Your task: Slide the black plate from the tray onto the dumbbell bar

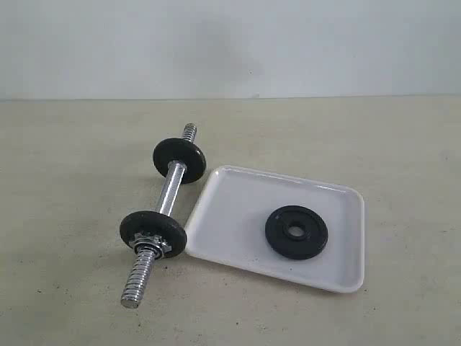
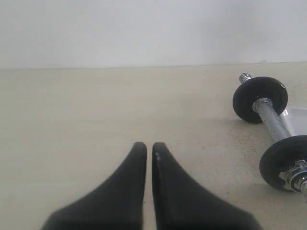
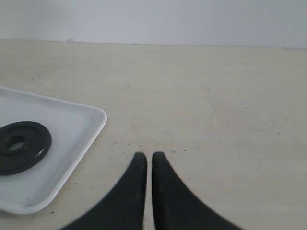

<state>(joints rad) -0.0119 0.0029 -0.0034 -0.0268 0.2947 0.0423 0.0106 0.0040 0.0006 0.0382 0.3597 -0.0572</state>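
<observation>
Nothing of either tool shows in the exterior view. The plate (image 1: 296, 232) lies flat in the tray (image 1: 230, 216), hole up, likely for an easy lift. The bar (image 1: 170, 193) rests on the surface (image 1: 72, 180) just beside it, one threaded end free to take the plate. In the left wrist view the left tool (image 2: 149, 148) is closed and empty, with the bar (image 2: 271, 117) ahead and off to one side, well apart. In the right wrist view the right tool (image 3: 149, 157) is likewise closed on nothing, with the tray (image 3: 81, 124) and plate (image 3: 21, 146) near, ahead and to the side. I can read no writing anywhere.
</observation>
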